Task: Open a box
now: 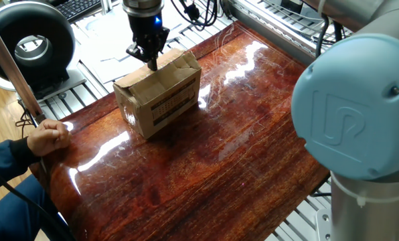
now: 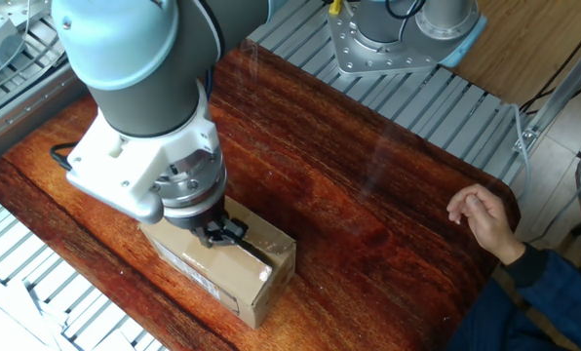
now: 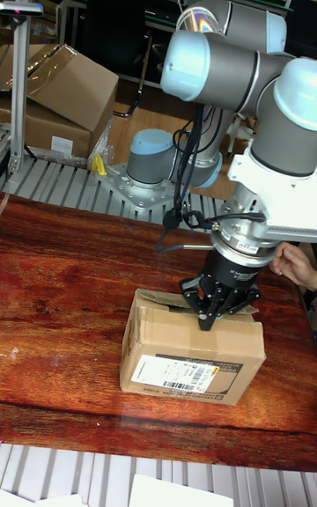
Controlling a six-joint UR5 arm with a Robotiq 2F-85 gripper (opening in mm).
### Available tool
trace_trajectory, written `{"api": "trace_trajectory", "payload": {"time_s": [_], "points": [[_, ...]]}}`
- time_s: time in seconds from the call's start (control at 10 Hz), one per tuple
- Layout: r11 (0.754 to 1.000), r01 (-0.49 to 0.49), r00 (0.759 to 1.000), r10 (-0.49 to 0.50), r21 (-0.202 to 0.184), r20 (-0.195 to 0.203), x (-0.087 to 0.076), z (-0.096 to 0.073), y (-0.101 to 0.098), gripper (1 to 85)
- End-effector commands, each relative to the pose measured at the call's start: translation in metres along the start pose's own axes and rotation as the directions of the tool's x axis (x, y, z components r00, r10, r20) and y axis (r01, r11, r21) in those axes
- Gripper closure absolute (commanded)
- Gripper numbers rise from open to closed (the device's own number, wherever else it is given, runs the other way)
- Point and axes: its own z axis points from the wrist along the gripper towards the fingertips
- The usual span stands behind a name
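The box [image 1: 161, 94] is a small brown carton standing on the wooden table [image 1: 240, 140], with a black printed grid on its long side. It shows as well in the other fixed view as box [image 2: 256, 263] and in the tall view as box [image 3: 189, 353]. Its top flaps lie down, one back flap a little raised. My gripper [image 1: 151, 61] points straight down with its fingers drawn together, tips touching the top of the box near its middle seam. The gripper [image 2: 218, 235] and gripper [image 3: 210, 319] hold nothing.
A person's hand [image 1: 49, 137] rests at the table's edge, also seen as hand [image 2: 481, 219]. A black round fan [image 1: 32, 43] stands off the table at the back left. The arm's base [image 2: 398, 34] is bolted beyond the far edge. Large cartons [image 3: 62, 89] lie behind.
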Motion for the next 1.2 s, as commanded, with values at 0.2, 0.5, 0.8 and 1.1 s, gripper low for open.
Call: {"api": "trace_trajectory", "payload": {"time_s": [0.2, 0.5, 0.8, 1.1], "points": [[0.999, -0.008, 1.000, 0.007, -0.040, -0.028, 0.014, -0.001, 0.006, 84.7], [0.999, -0.011, 0.998, 0.007, -0.046, -0.068, 0.029, -0.019, 0.006, 84.7], [0.998, -0.010, 0.996, 0.004, -0.057, -0.092, 0.042, -0.027, 0.006, 84.7], [0.997, -0.005, 0.993, -0.004, -0.080, -0.120, 0.062, -0.031, 0.003, 84.7]]}}
